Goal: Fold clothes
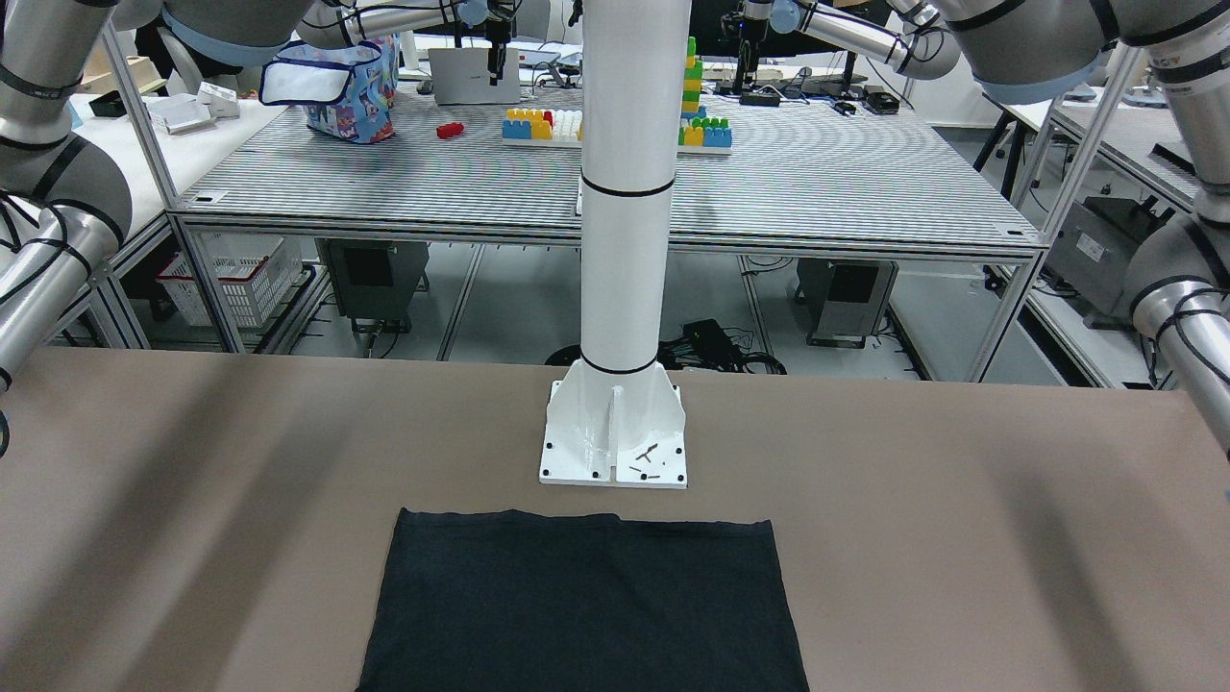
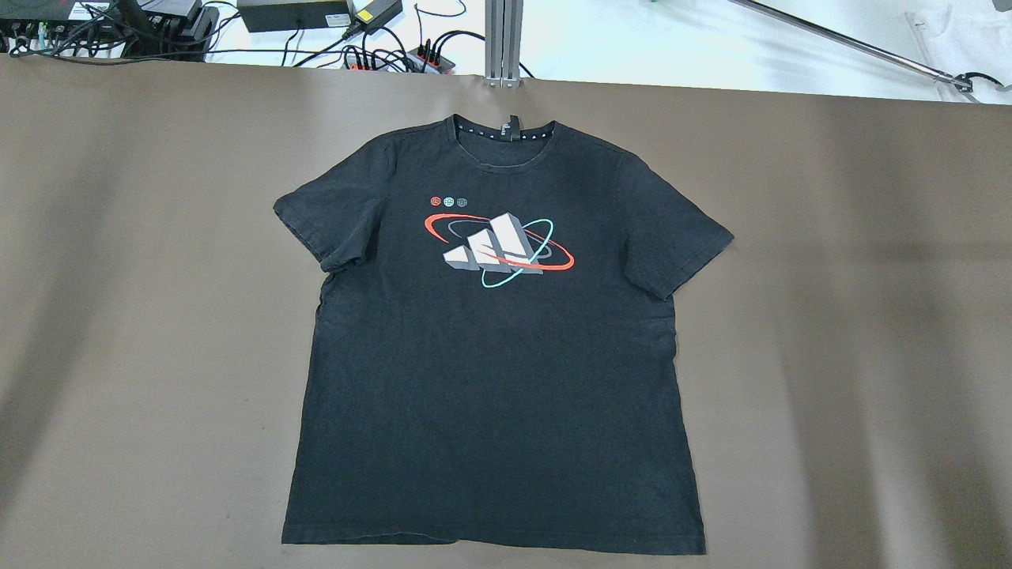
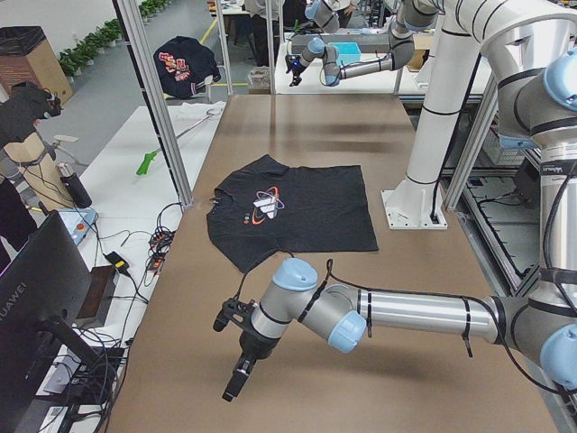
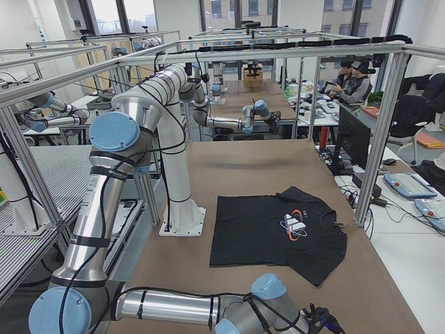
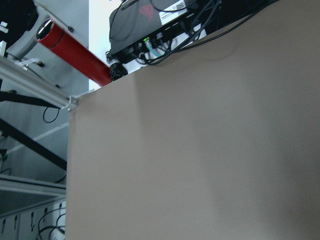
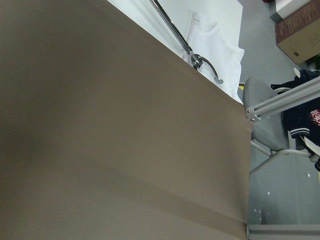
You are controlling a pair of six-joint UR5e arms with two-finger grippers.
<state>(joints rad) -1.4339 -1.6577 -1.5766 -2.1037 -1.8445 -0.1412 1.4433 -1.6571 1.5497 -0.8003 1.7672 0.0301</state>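
Note:
The clothes are one black T-shirt with a white, red and teal logo on the chest. It lies flat, face up, sleeves spread, in the middle of the brown table, collar towards the far edge. It also shows in the front-facing view, the left view and the right view. My left gripper hangs over the table's left end, well clear of the shirt. My right gripper is at the table's right end, also clear. I cannot tell whether either is open or shut. Both wrist views show bare table and things beyond its edge.
The white pillar's base plate stands just behind the shirt's hem. Cables and power bricks lie beyond the far table edge. Aluminium frame posts stand along that edge. A red cylinder lies past the left corner.

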